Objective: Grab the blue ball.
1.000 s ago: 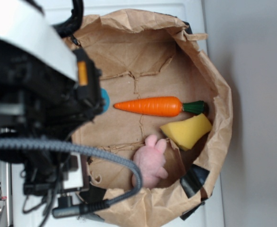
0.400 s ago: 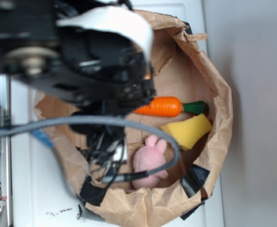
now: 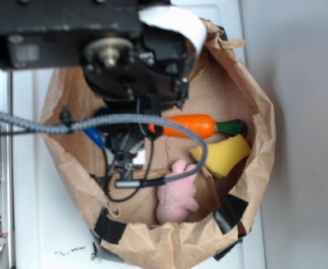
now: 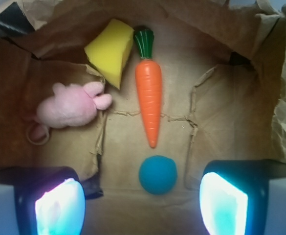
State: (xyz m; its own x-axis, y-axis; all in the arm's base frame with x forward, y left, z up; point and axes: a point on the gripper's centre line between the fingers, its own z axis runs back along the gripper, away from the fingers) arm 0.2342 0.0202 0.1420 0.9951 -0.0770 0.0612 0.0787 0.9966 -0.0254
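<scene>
Crumpled brown paper bag (image 4: 221, 105) stands open with raised sides, resting on a white surface (image 3: 46, 235). You have one small teal-blue fuzzy ball (image 4: 158, 175), one orange toy carrot (image 4: 149, 98) with a green top, one yellow sponge wedge (image 4: 111, 50) and one pink plush bunny (image 4: 72, 108). Your gripper (image 4: 142, 203) is spread wide, holding nothing; the ball lies between its glowing pads (image 4: 59, 208), just near of the carrot's tip. No readable writing.
</scene>
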